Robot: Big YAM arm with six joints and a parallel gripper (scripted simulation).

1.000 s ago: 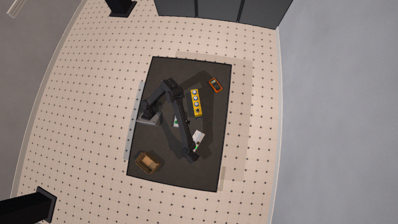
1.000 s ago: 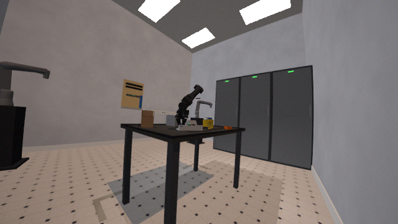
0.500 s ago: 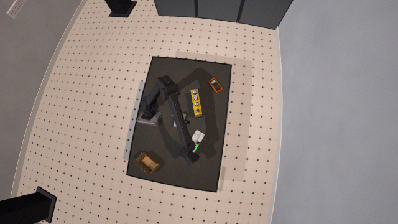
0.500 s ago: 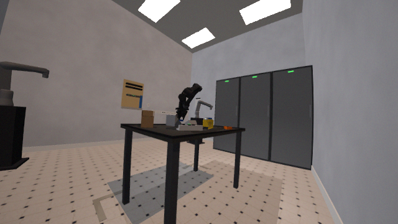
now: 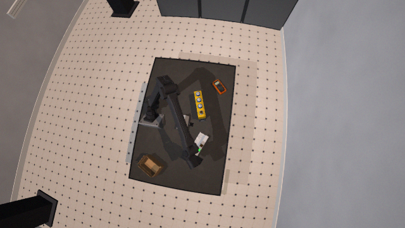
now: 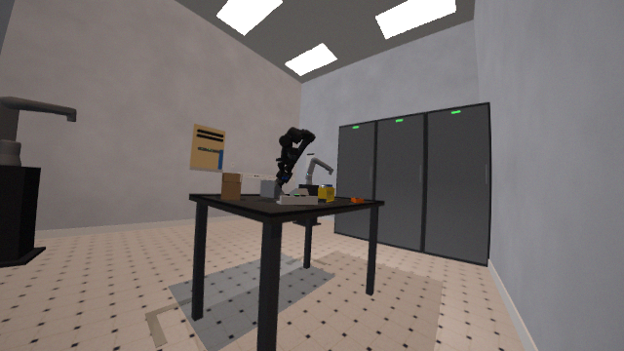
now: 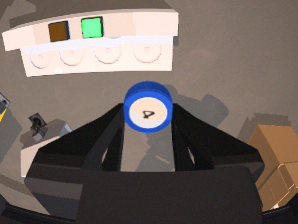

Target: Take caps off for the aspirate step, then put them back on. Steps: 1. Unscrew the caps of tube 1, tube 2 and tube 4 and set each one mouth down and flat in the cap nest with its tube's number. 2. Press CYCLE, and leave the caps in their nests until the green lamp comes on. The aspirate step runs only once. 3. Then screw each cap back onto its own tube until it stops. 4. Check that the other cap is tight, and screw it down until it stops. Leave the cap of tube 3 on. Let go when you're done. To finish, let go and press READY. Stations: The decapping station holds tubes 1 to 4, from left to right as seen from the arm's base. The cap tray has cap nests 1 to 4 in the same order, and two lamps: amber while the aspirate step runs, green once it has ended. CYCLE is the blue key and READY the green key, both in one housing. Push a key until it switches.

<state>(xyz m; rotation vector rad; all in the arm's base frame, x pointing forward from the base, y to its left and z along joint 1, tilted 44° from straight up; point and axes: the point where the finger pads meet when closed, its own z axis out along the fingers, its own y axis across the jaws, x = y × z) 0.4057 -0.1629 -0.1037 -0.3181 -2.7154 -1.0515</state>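
My gripper [image 7: 148, 111] is shut on the blue cap marked 4 [image 7: 148, 89], number side toward the wrist camera. It holds the cap above the table, beside the cap tray [image 7: 137, 24] [image 5: 200, 138]. The tray's nests look empty. The green lamp [image 7: 92, 27] [image 5: 199, 150] is lit and the amber lamp [image 7: 58, 31] is dark. The yellow decapping station [image 5: 203, 116] [image 6: 323, 194] bears three capped tubes. The tube at its end nearest the tray, tube 4 [image 5: 201, 112], has no cap. The key housing [image 5: 186, 119] is partly hidden by the arm; its keys cannot be made out.
An open cardboard box [image 5: 151, 165] [image 6: 231, 186] [image 7: 274, 145] stands at the table corner on the arm's base side. An orange multimeter [image 5: 219, 87] [image 6: 357, 200] lies beyond the decapping station. The forearm passes over the table near the key housing.
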